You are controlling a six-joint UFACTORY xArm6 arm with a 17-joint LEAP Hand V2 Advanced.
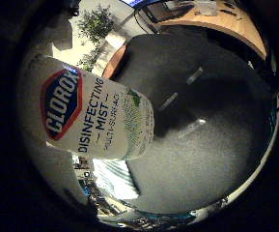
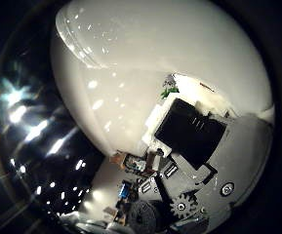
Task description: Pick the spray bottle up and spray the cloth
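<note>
Grey carpet floor (image 1: 211, 159), white labelled spray bottle (image 1: 95, 121) filling the palm views

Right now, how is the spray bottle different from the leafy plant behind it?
The spray bottle is white and smooth, with a red and blue label; the plant is green and leafy. The spray bottle fills much of the view, so it is close to the palm; the plant looks small, far off in the room behind. Both appear in the little finger side view.
</note>
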